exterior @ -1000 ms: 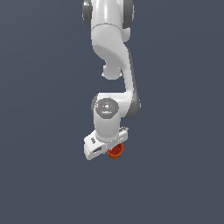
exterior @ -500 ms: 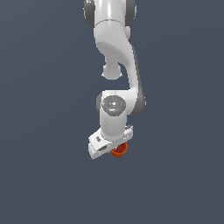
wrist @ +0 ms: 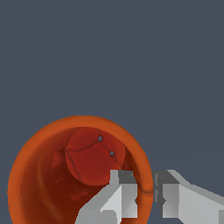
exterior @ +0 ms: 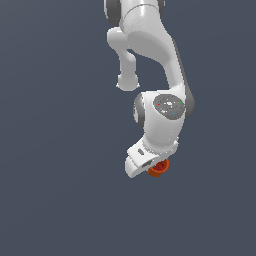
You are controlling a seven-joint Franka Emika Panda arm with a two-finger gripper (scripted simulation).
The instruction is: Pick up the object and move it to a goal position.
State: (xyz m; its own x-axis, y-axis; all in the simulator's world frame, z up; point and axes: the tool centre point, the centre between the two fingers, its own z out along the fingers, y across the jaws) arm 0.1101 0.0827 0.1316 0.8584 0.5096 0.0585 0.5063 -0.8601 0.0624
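Exterior view first: cup [exterior: 159, 168] sits tucked under the white gripper [exterior: 150, 165], poking out at roughly 4 o'clock from the hand's body. We see only its orange-red rim and a bit of wall; the rest is hidden behind the hand. The arm [exterior: 165, 65] reaches down from 12 o'clock, with the wrist bent over the cup. No table edge or goal marker shows anywhere against the flat grey-blue backdrop [exterior: 50, 150], so we cannot say whether the cup is resting or lifted. The fingers themselves are not visible here.

Wrist view: cup [wrist: 81, 173] fills the 7 o'clock quarter, mouth facing the camera, darker red floor visible inside. Two grey fingers [wrist: 116, 197] straddle the rim wall at about 5 o'clock: one inside the bowl, the other just outside, with the orange wall [wrist: 144, 183] pinched between them. We judge the jaws as clamped on the cup's rim, not around its whole body.

Key relation for us: the cup body hangs off to one side of the grip, so its weight sits off-centre. We judge the carry to the goal risks the cup tilting or slipping around the pinch point.
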